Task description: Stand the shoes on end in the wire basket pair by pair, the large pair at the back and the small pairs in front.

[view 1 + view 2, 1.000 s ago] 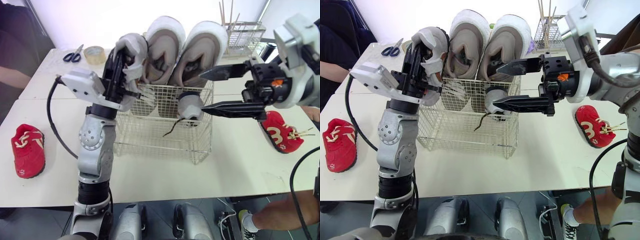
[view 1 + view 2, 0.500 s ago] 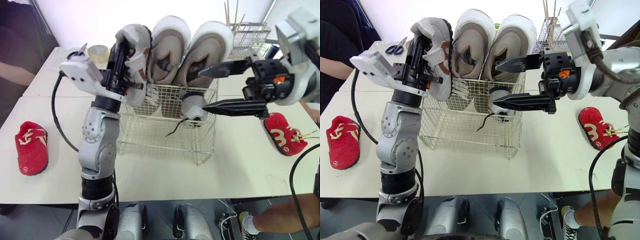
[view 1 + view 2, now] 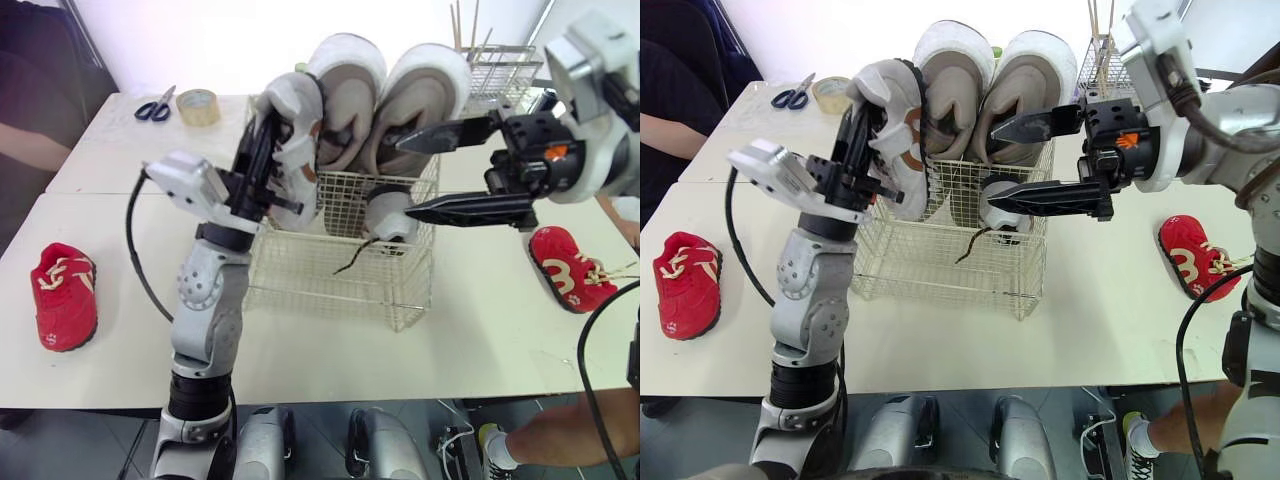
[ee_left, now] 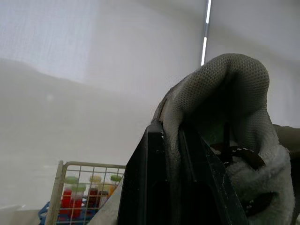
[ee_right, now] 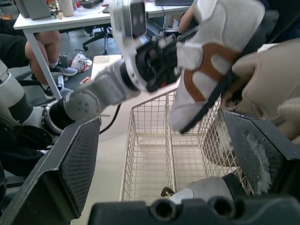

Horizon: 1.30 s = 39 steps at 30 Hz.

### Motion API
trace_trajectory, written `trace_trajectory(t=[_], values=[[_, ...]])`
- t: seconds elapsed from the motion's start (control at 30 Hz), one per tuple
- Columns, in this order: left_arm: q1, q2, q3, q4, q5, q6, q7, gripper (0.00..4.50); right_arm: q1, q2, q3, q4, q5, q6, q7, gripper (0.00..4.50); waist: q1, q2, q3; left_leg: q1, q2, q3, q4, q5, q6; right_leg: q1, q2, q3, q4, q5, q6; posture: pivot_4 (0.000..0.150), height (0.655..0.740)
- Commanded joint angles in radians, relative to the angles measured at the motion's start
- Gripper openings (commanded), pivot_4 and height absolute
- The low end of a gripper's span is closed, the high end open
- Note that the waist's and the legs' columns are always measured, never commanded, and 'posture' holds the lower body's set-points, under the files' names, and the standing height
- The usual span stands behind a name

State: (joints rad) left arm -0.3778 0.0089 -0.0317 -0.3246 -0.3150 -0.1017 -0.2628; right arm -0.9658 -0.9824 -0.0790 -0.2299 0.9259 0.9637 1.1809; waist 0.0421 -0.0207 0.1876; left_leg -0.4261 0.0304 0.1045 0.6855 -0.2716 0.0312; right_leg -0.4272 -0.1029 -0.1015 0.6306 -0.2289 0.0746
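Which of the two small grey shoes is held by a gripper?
The left small shoe: the left gripper is shut on it at the wire basket's rim. The other small shoe sits inside, ungripped.

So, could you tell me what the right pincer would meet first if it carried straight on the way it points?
Most likely the grey shoe held in the left pincer over the wire basket: the open right pincer points across the basket at it. Depth is unclear, so it might pass beside.
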Motion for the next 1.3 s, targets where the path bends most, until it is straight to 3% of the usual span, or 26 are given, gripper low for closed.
trace_trajectory(t=[0.03, 0.17, 0.37, 0.57, 0.8, 0.9, 1.1, 1.3], values=[[0.036, -0.024, -0.091, 0.132, 0.086, -0.126, -0.051, 0.04, -0.038, -0.016, -0.001, 0.016, -0.016, -0.005, 0.024, 4.50, 0.000, 0.000, 0.000, 0.000, 0.000, 0.000, 0.000, 0.000, 0.000, 0.000, 0.000, 0.000, 0.000, 0.000, 0.000, 0.150, 0.7400], [0.038, -0.042, -0.105, 0.285, 0.189, -0.318, -0.046, 0.04, -0.046, -0.020, 0.001, 0.012, -0.007, 0.020, 0.028, 4.50, 0.005, 0.001, -0.001, 0.000, 0.000, 0.000, 0.001, 0.000, 0.001, 0.001, -0.001, -0.001, -0.001, 0.001, -0.001, 0.150, 0.7400], [0.039, -0.029, -0.098, 0.459, 0.330, -0.532, 0.007, 0.04, -0.036, -0.015, -0.009, 0.000, -0.001, 0.034, 0.027, 4.50, 0.025, 0.015, -0.009, 0.001, -0.001, 0.000, 0.002, 0.000, 0.002, 0.002, -0.005, -0.005, -0.001, 0.002, -0.004, 0.150, 0.7400], [0.089, 0.013, -0.065, 0.506, 0.354, -0.580, 0.037, 0.04, -0.025, 0.019, -0.009, 0.001, -0.023, -0.017, 0.008, 4.50, 0.019, 0.026, -0.016, 0.001, -0.001, 0.001, 0.002, 0.002, 0.004, 0.003, -0.010, -0.008, -0.001, 0.001, -0.005, 0.150, 0.7400], [0.100, 0.040, -0.037, 0.530, 0.284, -0.522, 0.029, 0.04, -0.011, 0.022, -0.011, -0.006, -0.034, -0.039, 0.003, 4.50, 0.019, 0.033, -0.021, 0.001, 0.000, 0.001, 0.002, 0.002, 0.005, 0.003, -0.009, -0.009, 0.000, 0.003, -0.003, 0.150, 0.7400], [0.106, 0.054, -0.022, 0.521, 0.260, -0.496, 0.031, 1.04, -0.008, 0.025, -0.012, -0.008, -0.038, -0.043, 0.001, 4.50, 0.019, 0.036, -0.023, 0.001, 0.000, 0.001, 0.002, 0.002, 0.005, 0.003, -0.009, -0.009, 0.000, 0.001, -0.005, 0.150, 0.7400], [0.134, 0.112, -0.004, 0.454, 0.229, -0.458, 0.006, 4.12, 0.003, 0.030, -0.006, -0.005, -0.052, -0.064, 0.001, 4.50, 0.016, 0.040, -0.025, 0.001, 0.000, 0.000, 0.002, 0.002, 0.005, 0.003, -0.008, -0.009, 0.000, 0.001, -0.005, 0.150, 0.7400], [0.190, 0.177, 0.010, 0.332, 0.187, -0.388, -0.031, 4.12, 0.002, 0.041, -0.003, 0.005, -0.058, -0.079, 0.003, 4.50, -0.016, 0.040, -0.025, 0.001, 0.001, 0.001, -0.001, 0.002, 0.005, 0.001, -0.007, -0.008, -0.001, 0.001, -0.005, 0.150, 0.7400]])
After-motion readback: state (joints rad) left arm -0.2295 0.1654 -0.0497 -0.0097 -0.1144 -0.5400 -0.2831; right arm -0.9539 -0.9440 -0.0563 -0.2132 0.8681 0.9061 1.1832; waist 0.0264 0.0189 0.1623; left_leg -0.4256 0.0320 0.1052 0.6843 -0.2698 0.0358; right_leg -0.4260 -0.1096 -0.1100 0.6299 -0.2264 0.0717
